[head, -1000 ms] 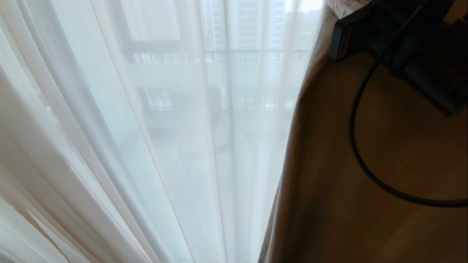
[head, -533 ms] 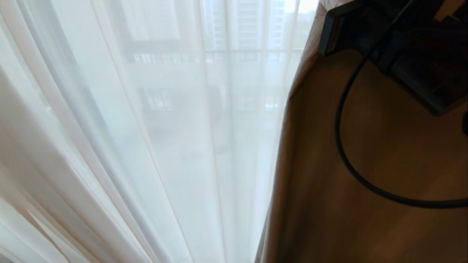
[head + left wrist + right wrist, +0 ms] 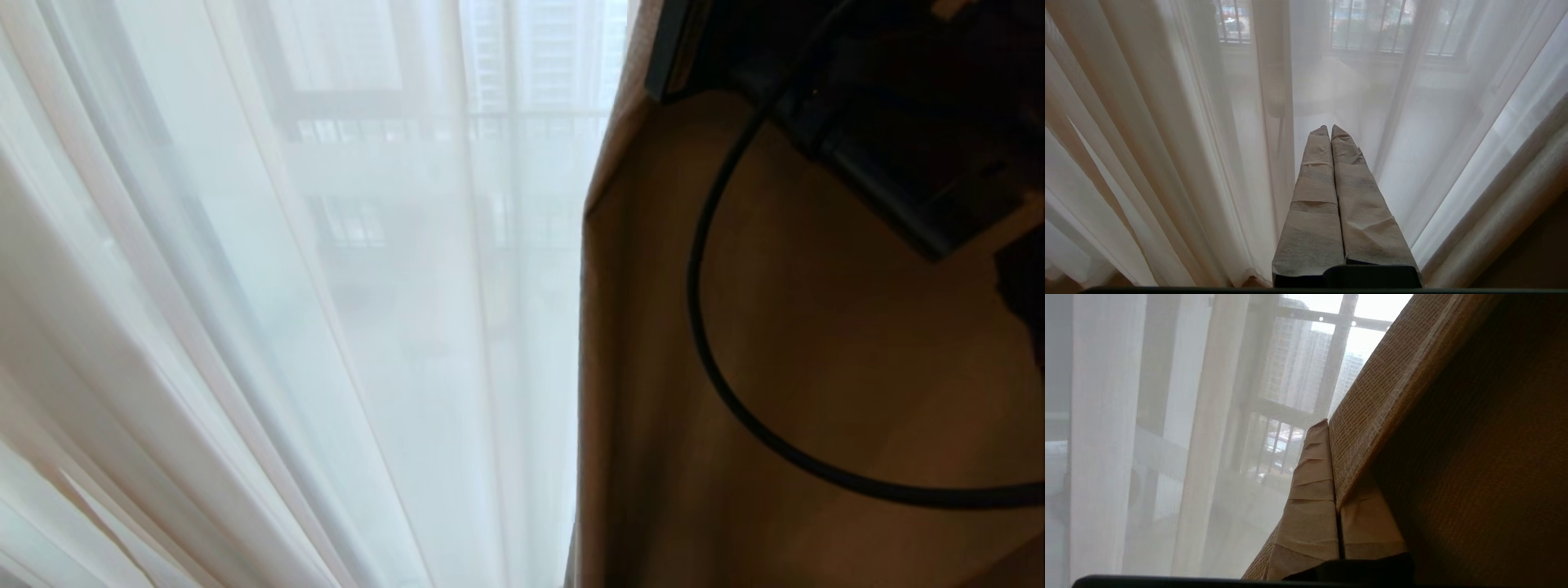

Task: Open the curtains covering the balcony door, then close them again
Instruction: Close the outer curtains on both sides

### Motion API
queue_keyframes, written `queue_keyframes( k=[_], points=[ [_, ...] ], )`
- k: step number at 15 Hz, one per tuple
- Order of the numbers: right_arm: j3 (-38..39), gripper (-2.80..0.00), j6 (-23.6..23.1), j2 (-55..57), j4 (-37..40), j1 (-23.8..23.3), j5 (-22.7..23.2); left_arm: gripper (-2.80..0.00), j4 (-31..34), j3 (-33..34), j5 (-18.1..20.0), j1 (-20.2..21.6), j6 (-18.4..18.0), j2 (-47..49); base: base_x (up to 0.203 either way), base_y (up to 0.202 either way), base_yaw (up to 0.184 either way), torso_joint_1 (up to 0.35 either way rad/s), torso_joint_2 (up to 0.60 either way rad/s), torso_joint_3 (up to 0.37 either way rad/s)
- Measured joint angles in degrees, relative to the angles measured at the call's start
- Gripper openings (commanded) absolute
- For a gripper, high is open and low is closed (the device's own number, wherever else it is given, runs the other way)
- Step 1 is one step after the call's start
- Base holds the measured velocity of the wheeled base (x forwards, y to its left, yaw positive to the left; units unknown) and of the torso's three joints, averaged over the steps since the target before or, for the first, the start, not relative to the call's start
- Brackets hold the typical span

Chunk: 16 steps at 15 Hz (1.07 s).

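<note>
The sheer white curtain (image 3: pixel 326 327) spans the left and centre of the head view, with railings dim behind it. The opaque beige curtain (image 3: pixel 816 367) fills the right side. The right hand (image 3: pixel 1333 428) is clamped on that curtain's leading edge. The left hand (image 3: pixel 1330 130), fingers pressed together, holds nothing, pointing at the sheer.

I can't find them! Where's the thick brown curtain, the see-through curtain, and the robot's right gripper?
thick curtain (image 3: pixel 816 343): head view, its flat face.
sheer curtain (image 3: pixel 245 327): head view, a middle fold.
right gripper (image 3: pixel 1334 465): right wrist view, between its fingertips.
</note>
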<state>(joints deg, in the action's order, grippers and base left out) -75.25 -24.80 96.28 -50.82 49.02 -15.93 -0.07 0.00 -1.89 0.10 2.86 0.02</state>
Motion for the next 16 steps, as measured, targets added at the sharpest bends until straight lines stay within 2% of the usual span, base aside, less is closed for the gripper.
queue_keyframes(
  k=[7,16],
  points=[
    [-3.14,-2.8,0.0,4.45,-0.99,5.43,-0.05,-2.8,0.0,0.0,-0.01,0.0,0.0,0.0,0.0,0.0,0.0,0.0,0.0,0.0],
    [-3.57,-2.8,-0.01,6.98,-1.49,7.53,-0.1,-2.8,0.0,0.0,-0.04,0.0,0.0,0.0,0.0,0.0,0.0,0.0,0.0,0.0]
  ],
)
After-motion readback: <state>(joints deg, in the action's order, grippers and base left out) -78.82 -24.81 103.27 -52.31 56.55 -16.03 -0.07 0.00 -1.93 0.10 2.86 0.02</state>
